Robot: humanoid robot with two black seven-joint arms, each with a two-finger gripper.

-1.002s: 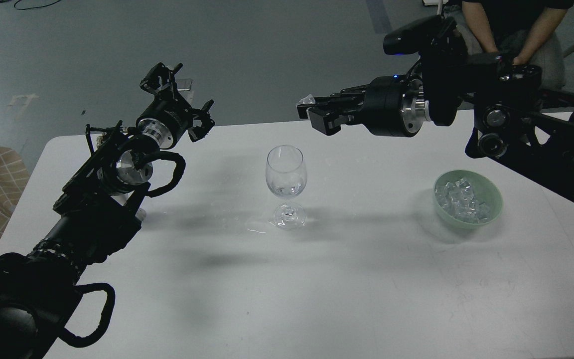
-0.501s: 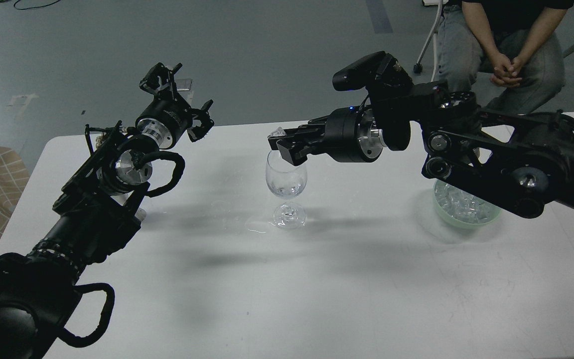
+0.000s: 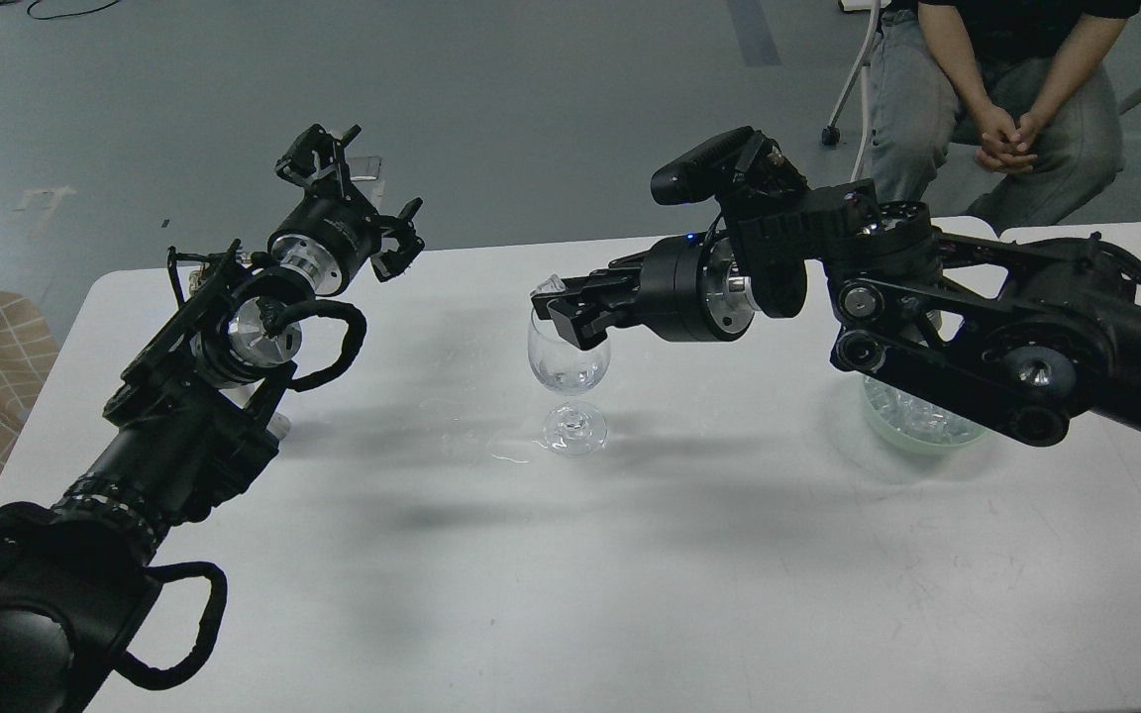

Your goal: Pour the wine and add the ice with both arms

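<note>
A clear stemmed wine glass (image 3: 569,368) stands mid-table, with a little colourless wine (image 3: 570,377) in the bottom of its bowl. My right gripper (image 3: 555,305) hangs at the glass's rim, shut on a small clear ice cube (image 3: 549,286) that shows at its fingertips. The rest of the ice (image 3: 912,414) lies in a pale green bowl (image 3: 917,434) at the right, mostly hidden behind my right arm. At the table's far left edge my left gripper (image 3: 358,203) is raised with its fingers spread and nothing between them.
A small wet patch (image 3: 511,456) lies on the white table (image 3: 689,574) beside the glass's foot. A small clear object (image 3: 275,426) sits under my left forearm. A seated person (image 3: 1001,109) is beyond the far right edge.
My right gripper has travelled left and down with the ice cube, from high above the table to the glass's rim. Its arm now covers most of the bowl. The left arm has stayed still.
</note>
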